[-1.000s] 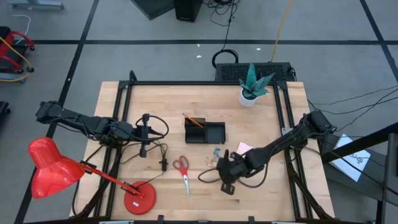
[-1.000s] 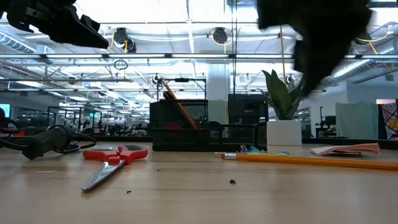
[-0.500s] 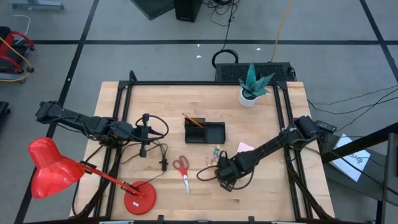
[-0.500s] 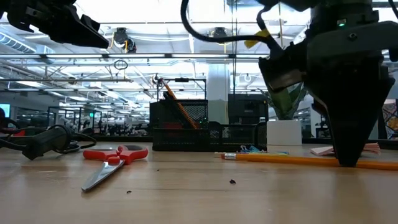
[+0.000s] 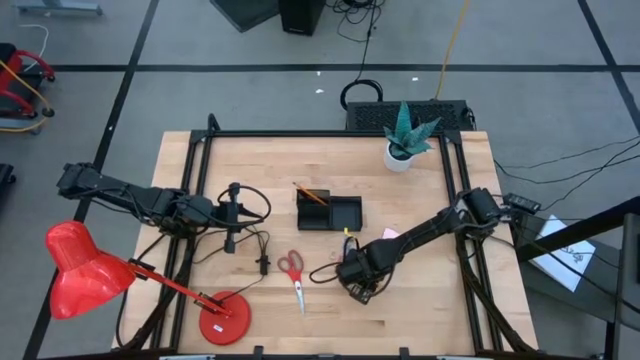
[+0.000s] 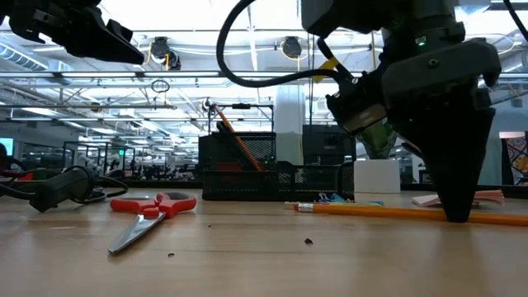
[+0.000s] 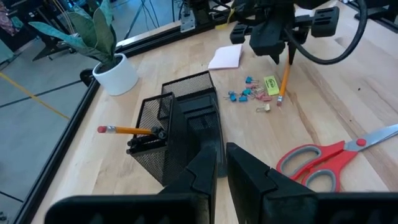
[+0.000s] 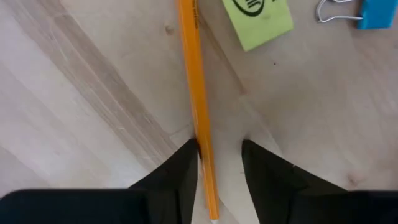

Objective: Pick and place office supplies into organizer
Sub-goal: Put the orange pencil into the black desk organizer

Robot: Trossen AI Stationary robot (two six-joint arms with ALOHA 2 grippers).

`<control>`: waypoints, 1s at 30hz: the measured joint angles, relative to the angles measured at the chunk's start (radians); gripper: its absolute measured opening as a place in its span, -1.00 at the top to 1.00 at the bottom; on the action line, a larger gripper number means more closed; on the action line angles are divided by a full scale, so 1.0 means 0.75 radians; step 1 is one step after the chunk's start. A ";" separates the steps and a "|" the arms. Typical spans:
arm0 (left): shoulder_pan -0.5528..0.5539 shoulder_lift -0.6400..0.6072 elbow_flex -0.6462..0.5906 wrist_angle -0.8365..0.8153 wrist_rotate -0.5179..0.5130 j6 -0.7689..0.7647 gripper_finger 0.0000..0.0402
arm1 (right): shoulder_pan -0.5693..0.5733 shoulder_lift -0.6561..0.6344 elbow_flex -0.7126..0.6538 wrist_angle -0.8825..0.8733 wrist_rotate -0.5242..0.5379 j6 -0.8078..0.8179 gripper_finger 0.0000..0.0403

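Note:
An orange pencil [image 8: 198, 93] lies flat on the table, seen also in the low view [image 6: 371, 211] and the left wrist view [image 7: 283, 84]. My right gripper [image 8: 221, 168] stands over it, open, tips down at the tabletop [image 6: 456, 216], one finger on each side of the shaft. The black mesh organizer [image 5: 328, 213] holds another pencil [image 7: 124, 130] leaning in its taller compartment. Red-handled scissors [image 5: 294, 275], blue clips [image 7: 242, 94], a yellow-green piece [image 8: 258, 15] and a pink pad [image 7: 227, 56] lie on the wood. My left gripper [image 7: 221, 168] waits, shut, left of the organizer. My right gripper comes from above, pointing down, its fingers across the pencil's shaft [image 8: 202, 140] near the end away from the eraser. One finger [image 8: 180, 171] has its inner side right against the shaft; the other [image 8: 267, 171] stands apart. The pencil lies flat on the table.
A white plant pot [image 5: 402, 150] stands at the far right. A red desk lamp [image 5: 90, 270] and black cables [image 5: 250, 215] take up the left side. Bare wood lies near the front edge, between the scissors and the right arm.
My right gripper has come down from above until its tips reach the table over the pencil, and has moved a little toward the table's right. The pencil and the other supplies have stayed in place.

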 joint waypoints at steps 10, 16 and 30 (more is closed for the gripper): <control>0.000 0.000 0.000 0.000 0.000 0.001 0.78 | 0.003 -0.078 -0.008 0.127 0.050 -0.058 0.33; 0.001 0.000 0.000 -0.001 0.001 -0.001 0.78 | 0.008 -0.068 -0.008 0.070 0.042 -0.083 0.41; 0.000 0.000 0.000 -0.004 0.001 -0.003 0.78 | 0.125 -0.078 -0.109 0.068 -0.017 -0.115 0.86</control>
